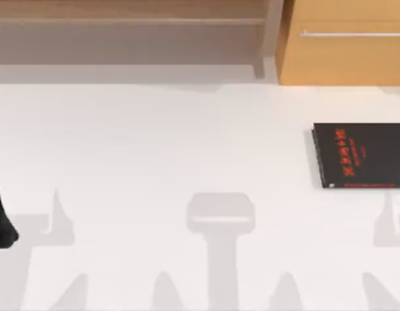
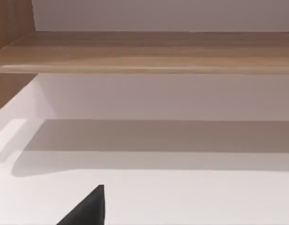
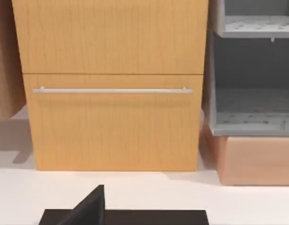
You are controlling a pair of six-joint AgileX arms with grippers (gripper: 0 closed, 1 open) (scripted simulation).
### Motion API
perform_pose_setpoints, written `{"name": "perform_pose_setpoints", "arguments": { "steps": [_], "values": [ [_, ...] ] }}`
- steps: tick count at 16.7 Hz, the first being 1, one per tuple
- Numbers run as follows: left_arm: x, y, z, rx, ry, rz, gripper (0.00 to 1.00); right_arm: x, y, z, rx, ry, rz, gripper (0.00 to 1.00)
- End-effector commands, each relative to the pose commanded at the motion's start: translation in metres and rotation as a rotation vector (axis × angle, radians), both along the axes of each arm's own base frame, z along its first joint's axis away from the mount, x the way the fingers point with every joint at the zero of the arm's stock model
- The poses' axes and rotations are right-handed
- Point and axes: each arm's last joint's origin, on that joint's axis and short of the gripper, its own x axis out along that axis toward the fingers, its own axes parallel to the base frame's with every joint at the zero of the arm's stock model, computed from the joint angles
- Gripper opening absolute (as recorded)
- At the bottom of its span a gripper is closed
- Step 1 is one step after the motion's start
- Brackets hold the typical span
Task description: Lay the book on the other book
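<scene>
The other book [image 1: 362, 155] lies flat near the table's right edge, a thin black book with red lettering and a red strip along its near edge. Its far edge appears as a black band [image 3: 149, 217] in the right wrist view, just ahead of a dark part of my right gripper [image 3: 90, 208]. The book is out of view. My left arm [image 1: 0, 217] sits at the table's left edge as a dark shape. A dark part of my left gripper [image 2: 88, 211] hangs over bare white table [image 2: 191, 197].
A low wooden shelf [image 1: 122, 26] runs along the back left. A wooden drawer cabinet [image 1: 342, 45] with a metal handle [image 3: 111, 90] stands at the back right, right behind the black book. Beside the cabinet stands a grey open shelf unit [image 3: 252, 70].
</scene>
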Motion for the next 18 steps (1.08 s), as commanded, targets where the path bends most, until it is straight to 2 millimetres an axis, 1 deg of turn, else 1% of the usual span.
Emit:
{"name": "perform_pose_setpoints", "arguments": {
  "steps": [3, 5, 6, 8, 10, 12, 14, 16, 18],
  "values": [
    [0.0, 0.0, 0.0, 0.0, 0.0, 0.0, 1.0, 0.0, 0.0, 0.003, 0.0, -0.004, 0.0, 1.0],
    [0.0, 0.0, 0.0, 0.0, 0.0, 0.0, 1.0, 0.001, -0.002, 0.018, -0.002, -0.023, -0.001, 1.0],
    [0.0, 0.0, 0.0, 0.0, 0.0, 0.0, 1.0, 0.002, -0.003, 0.03, -0.004, -0.037, -0.002, 1.0],
    [0.0, 0.0, 0.0, 0.0, 0.0, 0.0, 1.0, 0.007, -0.005, 0.06, -0.011, -0.066, -0.004, 1.0],
    [0.0, 0.0, 0.0, 0.0, 0.0, 0.0, 1.0, 0.02, -0.01, 0.095, -0.02, -0.088, -0.006, 1.0],
    [0.0, 0.0, 0.0, 0.0, 0.0, 0.0, 1.0, 0.046, -0.019, 0.128, -0.029, -0.09, -0.007, 1.0],
    [0.0, 0.0, 0.0, 0.0, 0.0, 0.0, 1.0, 0.085, -0.033, 0.153, -0.033, -0.071, -0.008, 1.0],
    [0.0, 0.0, 0.0, 0.0, 0.0, 0.0, 1.0, 0.133, -0.054, 0.166, -0.033, -0.043, -0.008, 1.0],
    [0.0, 0.0, 0.0, 0.0, 0.0, 0.0, 1.0, 0.185, -0.081, 0.166, -0.03, -0.015, -0.008, 1.0]
  ]
}}
